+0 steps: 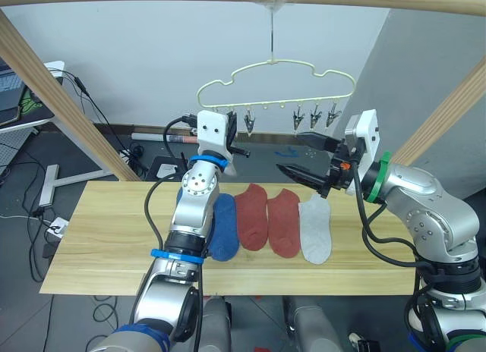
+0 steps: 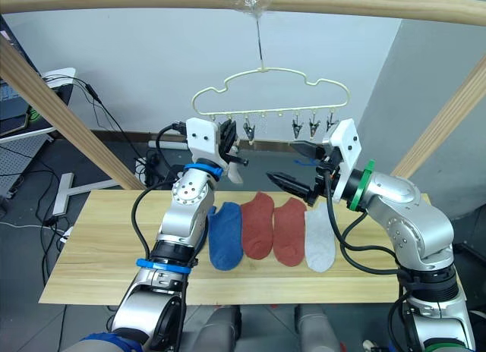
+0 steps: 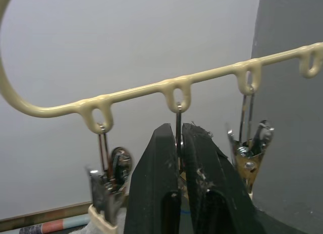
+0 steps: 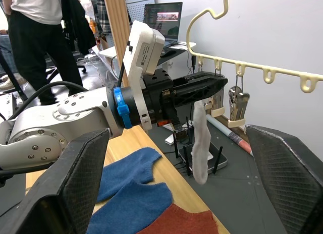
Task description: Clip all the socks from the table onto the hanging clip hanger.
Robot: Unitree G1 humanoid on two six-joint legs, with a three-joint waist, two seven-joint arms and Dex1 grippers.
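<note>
Silver metal arms carried black cables; blue bands ringed the left, a green band the right, with white wrist housings.

A pale yellow clip hanger (image 1: 277, 83) with silver metal clips (image 1: 314, 118) is seen in the upper middle of the head view. On the light yellowish wooden table (image 1: 99, 238), blue socks (image 1: 222, 227), two red socks (image 1: 267, 219) and one light grey sock (image 1: 314, 231) are laid. Another light grey sock (image 4: 201, 145) is shown hanging. The gripper fingers (image 3: 156, 193) are black.

Even indoor light, perhaps slight blur
</note>
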